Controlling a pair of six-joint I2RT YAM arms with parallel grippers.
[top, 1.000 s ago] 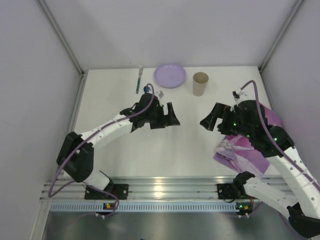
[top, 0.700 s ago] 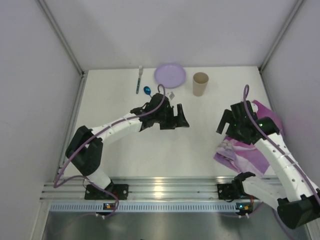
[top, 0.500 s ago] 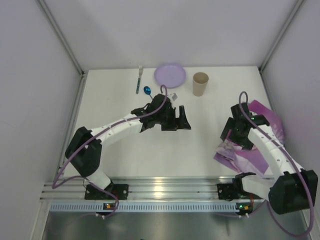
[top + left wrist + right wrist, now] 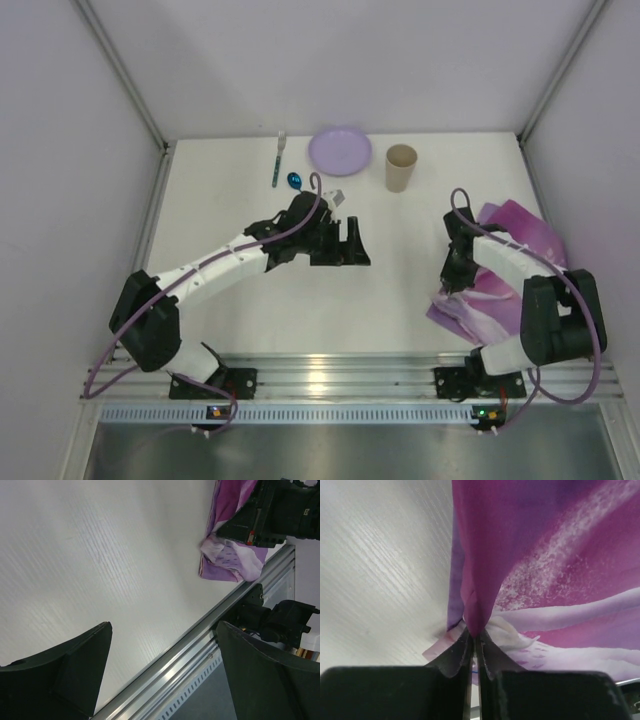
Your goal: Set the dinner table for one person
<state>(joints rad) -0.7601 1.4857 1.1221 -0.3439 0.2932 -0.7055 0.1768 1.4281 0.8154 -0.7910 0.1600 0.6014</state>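
Observation:
The dinner table (image 4: 300, 300) is a white tabletop with an aluminium rail (image 4: 200, 645) along its near edge. A crumpled purple placemat (image 4: 470, 315) lies at the right side. My right gripper (image 4: 452, 285) is down at its left edge. In the right wrist view the gripper (image 4: 475, 632) is shut on a raised fold of the placemat (image 4: 545, 555). My left gripper (image 4: 345, 243) hangs open over the middle of the table, nothing between its fingers (image 4: 164, 626). The left wrist view also shows the placemat (image 4: 227, 555).
Along the back edge stand a purple plate (image 4: 340, 150) and a tan cup (image 4: 401, 167). A teal-handled fork (image 4: 279, 160) and a blue spoon (image 4: 294, 181) lie left of the plate. Grey walls close in both sides.
My right gripper came down to the placemat's left edge and shut on a fold of it. The left gripper drifted right over the table's middle and stayed open.

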